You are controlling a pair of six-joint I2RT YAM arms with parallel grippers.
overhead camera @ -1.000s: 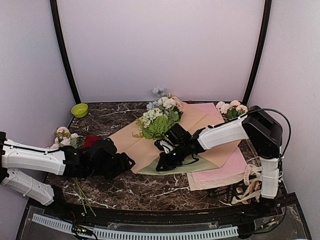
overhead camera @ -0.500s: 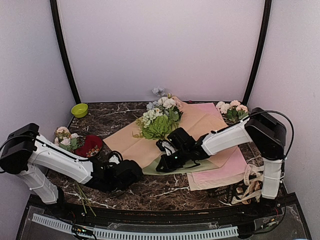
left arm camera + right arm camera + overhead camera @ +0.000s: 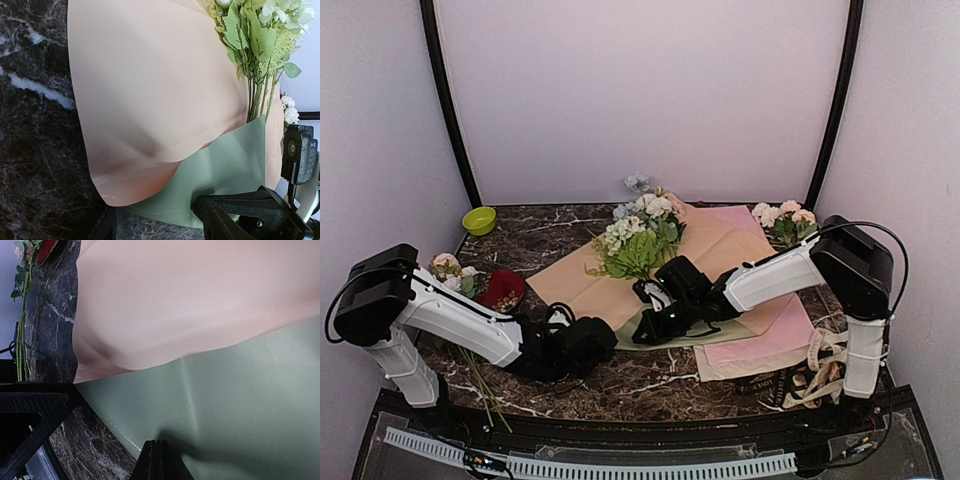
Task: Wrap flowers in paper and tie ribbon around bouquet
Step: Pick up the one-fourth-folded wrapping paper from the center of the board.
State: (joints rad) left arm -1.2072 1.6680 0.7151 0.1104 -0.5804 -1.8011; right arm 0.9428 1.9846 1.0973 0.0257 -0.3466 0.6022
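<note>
The paper [image 3: 725, 333] lies flat on the dark marble surface [image 3: 620, 385], around the centre of the top view. It is a matte sage-green sheet. Most of it is covered by a tan kraft sheet [image 3: 580, 285], so only a strip along its 6 o'clock edge shows. In the right wrist view the paper [image 3: 240, 405] has a soft crease running up from its near edge, and a thin pale line lies close to that border. A pink sheet [image 3: 770, 340] sticks out from the stack towards 4 o'clock.

The flowers [image 3: 635, 240] rest on the tan sheet at the 12 o'clock end of the stack. They are cream-white and pale blue heads over broad green leaves. In the left wrist view their long green stems [image 3: 257, 95] run down to the green sheet's upper edge.

The right pincer [image 3: 650, 330] is closed tight, its two fingers [image 3: 156, 460] pressed together. The tip sits on the green sheet near its 7 o'clock corner. Whether a fold is caught between the fingers cannot be told.

The left pincer [image 3: 603, 340] comes in low from 8 o'clock with its jaws parted and nothing held. In its own wrist view the green corner [image 3: 225, 170] lies just ahead of the gap.

The ribbon [image 3: 760, 384], black with pale lettering, lies on the surface at 4 o'clock, just beyond the pink sheet's near corner.
</note>
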